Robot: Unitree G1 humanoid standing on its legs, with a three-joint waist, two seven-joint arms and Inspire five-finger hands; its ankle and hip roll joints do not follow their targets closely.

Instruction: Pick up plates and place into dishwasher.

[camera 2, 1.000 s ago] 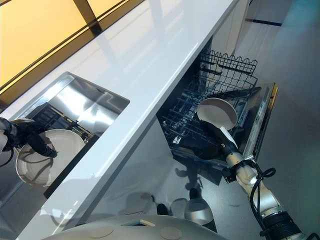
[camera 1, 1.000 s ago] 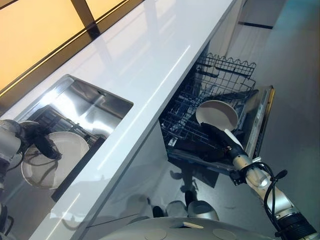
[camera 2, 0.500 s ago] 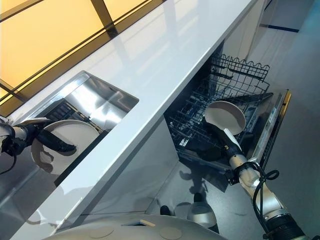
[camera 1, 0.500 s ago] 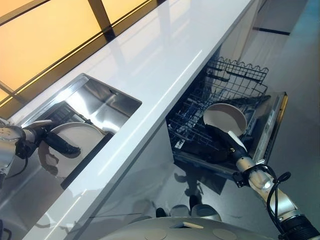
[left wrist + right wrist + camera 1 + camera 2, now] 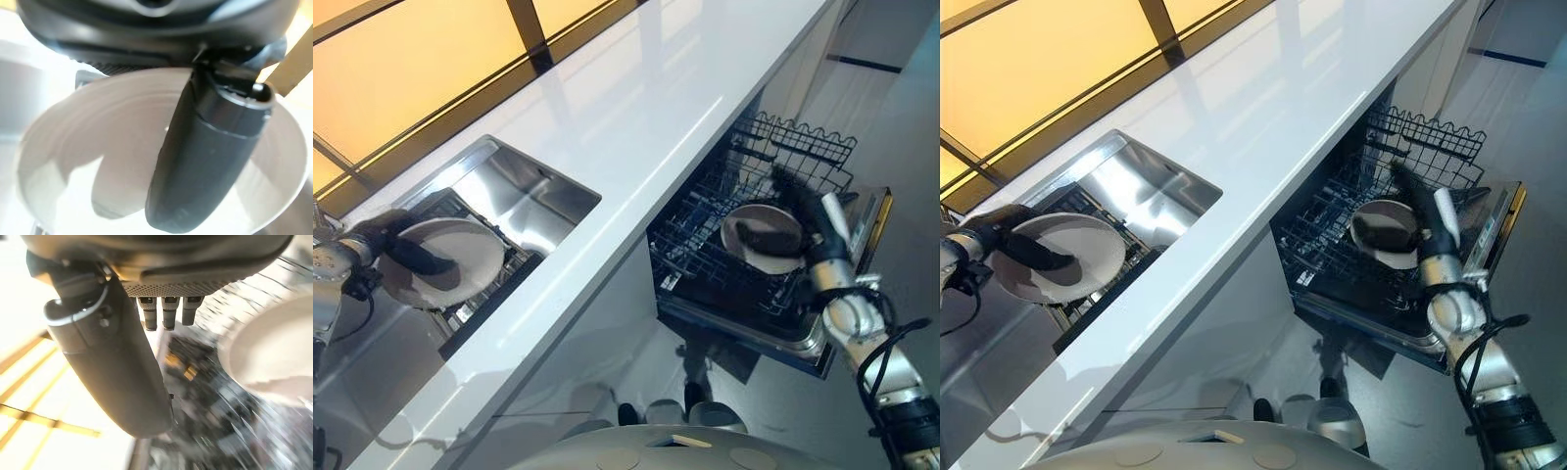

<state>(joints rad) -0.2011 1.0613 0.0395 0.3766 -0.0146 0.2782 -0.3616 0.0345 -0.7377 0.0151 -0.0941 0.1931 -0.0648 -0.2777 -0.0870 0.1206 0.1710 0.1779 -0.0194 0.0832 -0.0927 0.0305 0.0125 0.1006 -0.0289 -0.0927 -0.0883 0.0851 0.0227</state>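
Observation:
My left hand point(image 5: 384, 243) is shut on a white plate point(image 5: 460, 257), holding it tilted above the sink point(image 5: 533, 191). Up close, its thumb point(image 5: 205, 152) presses the plate's point(image 5: 93, 161) inner face. A second white plate point(image 5: 775, 247) lies in the pulled-out lower rack point(image 5: 700, 250) of the dishwasher. My right hand point(image 5: 800, 201) hovers just over that plate with its fingers stretched out and its shadow on it. From the right wrist, the thumb point(image 5: 107, 357) stands clear of this plate point(image 5: 274, 347).
A long white counter point(image 5: 636, 108) runs between sink and dishwasher. The dishwasher door point(image 5: 867, 230) hangs open past the rack toward the floor. A dark wire rack point(image 5: 494, 279) sits in the sink under the held plate.
My right hand has moved away from the plate, which now lies flatter in the rack, and the hand has lifted above it. My left hand has raised its plate higher over the sink. The camera has shifted.

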